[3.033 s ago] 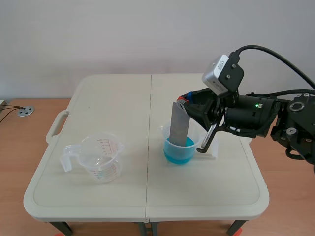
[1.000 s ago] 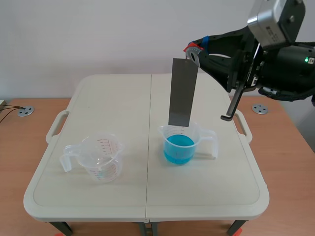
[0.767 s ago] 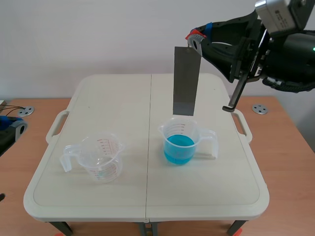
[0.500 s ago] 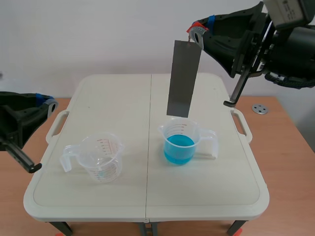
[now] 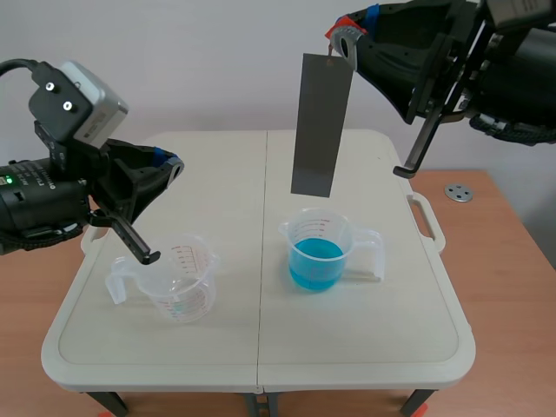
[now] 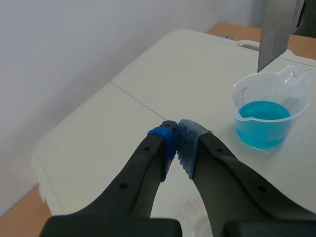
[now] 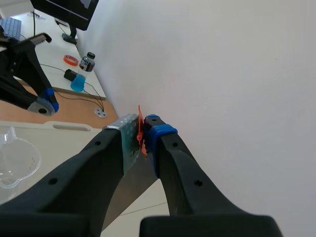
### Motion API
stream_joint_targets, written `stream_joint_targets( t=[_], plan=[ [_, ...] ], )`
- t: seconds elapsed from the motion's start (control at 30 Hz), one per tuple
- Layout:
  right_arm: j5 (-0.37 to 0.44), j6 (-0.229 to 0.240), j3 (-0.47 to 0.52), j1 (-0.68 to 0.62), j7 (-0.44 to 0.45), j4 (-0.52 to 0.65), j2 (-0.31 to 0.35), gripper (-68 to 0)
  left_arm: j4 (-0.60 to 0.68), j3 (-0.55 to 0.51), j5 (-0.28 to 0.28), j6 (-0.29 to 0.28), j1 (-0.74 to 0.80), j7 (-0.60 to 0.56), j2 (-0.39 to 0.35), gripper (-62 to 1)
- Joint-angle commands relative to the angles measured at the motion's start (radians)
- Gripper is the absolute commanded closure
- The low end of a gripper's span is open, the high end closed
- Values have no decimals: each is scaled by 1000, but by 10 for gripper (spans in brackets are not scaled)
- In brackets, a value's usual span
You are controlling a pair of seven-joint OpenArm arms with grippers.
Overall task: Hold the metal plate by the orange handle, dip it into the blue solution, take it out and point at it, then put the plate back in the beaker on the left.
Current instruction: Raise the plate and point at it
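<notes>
1. My right claw (image 5: 343, 36) (image 7: 140, 129) is clamped on the orange handle (image 5: 334, 33) (image 7: 140, 127). Only a thin orange sliver shows between the two pads.
2. The metal plate (image 5: 312, 126) (image 7: 131, 190) hangs down from that handle. It is a long grey strip, close to upright, with its lower end leaning slightly toward my left side.
3. I hold it high, well above the table (image 5: 365, 339). The plate's lower edge is in the air over the beaker of blue solution (image 5: 317, 252) (image 6: 264, 118), clear of its rim and not touching the liquid.
4. That beaker stands right of the table's centre seam, more than half full of blue, its handle turned toward my right arm.
5. My left claw (image 5: 171, 163) (image 6: 176, 133) is closed on nothing. The blue pad and the grey dotted pad press together at the tips.
6. It hovers over the left half of the table, fingertips aimed toward the middle. From its own camera, the blue beaker and the lower end of the plate (image 6: 276, 29) lie ahead of it, well apart from the tips.
7. Under and just beside that claw stands the empty clear beaker (image 5: 178, 282) (image 6: 190, 219) (image 7: 17, 163), upright, with red markings on its wall and its handle toward the table's left edge.
8. The two beakers stand well apart, one on each side of the seam.
</notes>
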Motion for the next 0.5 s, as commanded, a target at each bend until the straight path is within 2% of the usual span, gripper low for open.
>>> stream_joint_targets(
  t=[0.0,0.3,0.47],
  plan=[
    [24,6,14,10,18,24,16,-13,-17,19,-10,3,-34,-13,3,-31],
    [28,6,14,10,18,24,15,-13,-156,137,-10,3,-175,-13,30,-31],
    [28,6,14,10,18,24,15,-13,-203,175,29,3,-211,-14,59,-31]
  ],
)
